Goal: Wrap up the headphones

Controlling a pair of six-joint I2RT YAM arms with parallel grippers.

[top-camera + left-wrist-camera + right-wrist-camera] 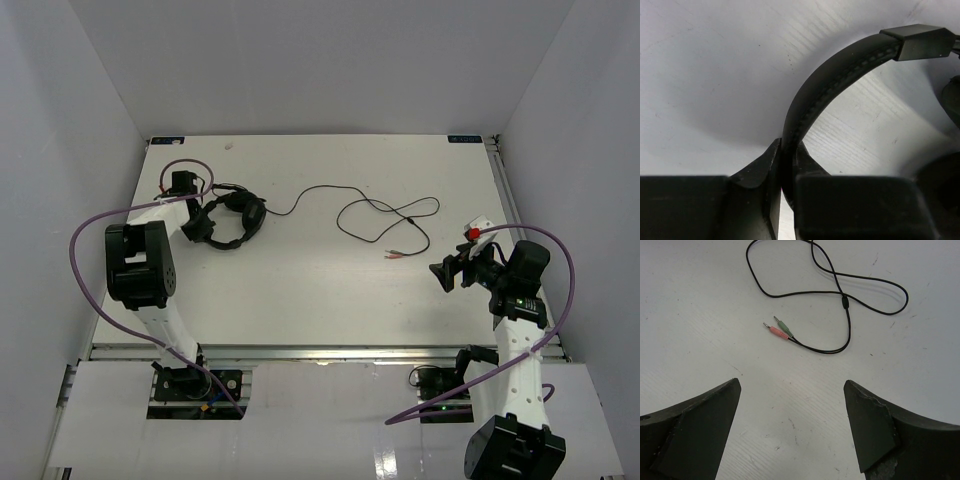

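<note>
Headphones: band's lower end hidden between left gripper fingers; earcups cut off at right edge, left wrist view.
Cable: loops cut off at top edge, right wrist view.

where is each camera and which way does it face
Top external: above and behind, facing down at the table; left arm and right arm show, left end effector at the headphones, right end effector open.
Left wrist: on the left arm, facing the table past its fingers, shut on the headband.
Right wrist: on the right arm, facing the table between its open fingers, toward the plugs and cable.
Shared: top and right wrist show plugs and cable; top and left wrist, headphones.
</note>
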